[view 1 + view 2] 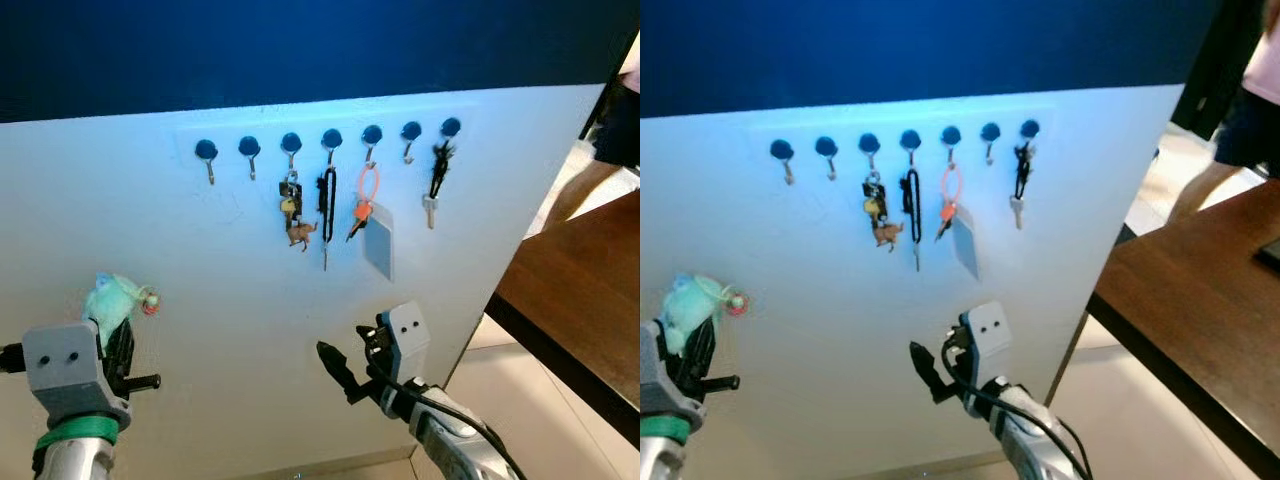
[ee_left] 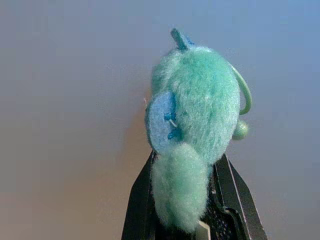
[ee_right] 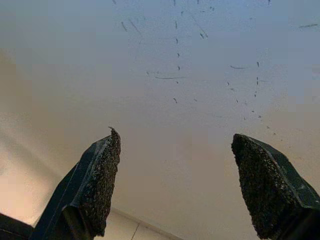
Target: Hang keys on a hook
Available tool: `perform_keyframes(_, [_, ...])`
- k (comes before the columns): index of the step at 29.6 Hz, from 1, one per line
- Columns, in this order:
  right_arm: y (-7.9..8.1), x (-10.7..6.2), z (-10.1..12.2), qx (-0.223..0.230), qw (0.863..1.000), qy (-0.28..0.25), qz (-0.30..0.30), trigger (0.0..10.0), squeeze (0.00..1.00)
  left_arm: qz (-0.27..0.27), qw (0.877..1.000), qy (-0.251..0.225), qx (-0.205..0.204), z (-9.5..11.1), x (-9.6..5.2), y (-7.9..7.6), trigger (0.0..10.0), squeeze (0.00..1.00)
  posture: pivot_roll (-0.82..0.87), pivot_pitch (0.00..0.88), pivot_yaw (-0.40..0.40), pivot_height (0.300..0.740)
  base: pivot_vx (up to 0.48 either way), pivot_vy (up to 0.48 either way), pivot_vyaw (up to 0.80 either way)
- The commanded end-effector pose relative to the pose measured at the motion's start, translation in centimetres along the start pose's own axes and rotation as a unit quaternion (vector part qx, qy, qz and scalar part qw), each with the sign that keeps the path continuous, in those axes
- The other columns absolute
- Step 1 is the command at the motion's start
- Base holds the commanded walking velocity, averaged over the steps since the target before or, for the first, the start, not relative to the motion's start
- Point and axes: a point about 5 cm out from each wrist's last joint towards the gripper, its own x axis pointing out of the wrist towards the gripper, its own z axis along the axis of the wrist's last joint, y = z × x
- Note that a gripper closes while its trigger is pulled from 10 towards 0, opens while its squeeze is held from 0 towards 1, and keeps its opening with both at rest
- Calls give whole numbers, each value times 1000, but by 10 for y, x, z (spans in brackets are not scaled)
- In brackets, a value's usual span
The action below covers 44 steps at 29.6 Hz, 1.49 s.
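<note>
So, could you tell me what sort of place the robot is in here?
Probably a home entryway or hallway: a row of key hooks on a white wall panel, several already holding keys, with a wooden table on the robot's right and pale floor tiles.

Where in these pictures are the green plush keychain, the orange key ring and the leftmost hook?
green plush keychain (image 2: 195, 120): left wrist view, fuzzy body.
orange key ring (image 1: 368, 185): left eye view, loop's edge.
leftmost hook (image 1: 206, 151): left eye view, round dark base.

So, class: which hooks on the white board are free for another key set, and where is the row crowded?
Free: the two leftmost hooks and the sixth hook. Crowded: the three middle hooks, whose keys hang close together. The left pincer holds the fluffy green keychain.
</note>
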Motion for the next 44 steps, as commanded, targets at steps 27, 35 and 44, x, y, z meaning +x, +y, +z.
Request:
perform_keyframes(27, [-2,2,-5,-4,1000,5,3,10000,0,-87,971,-185,124,91,45,-19,10000,0,-205,56,111,740,0,0,0])
perform_keyframes(35, [-1,3,-5,-3,1000,4,4,10000,0,-106,942,-182,262,82,42,-28,10000,0,-198,58,110,740,0,0,0])
perform_keyframes(44, [-1,4,-5,-2,1000,3,3,10000,0,-122,909,-171,361,73,43,-35,10000,0,-198,63,114,740,0,0,0])
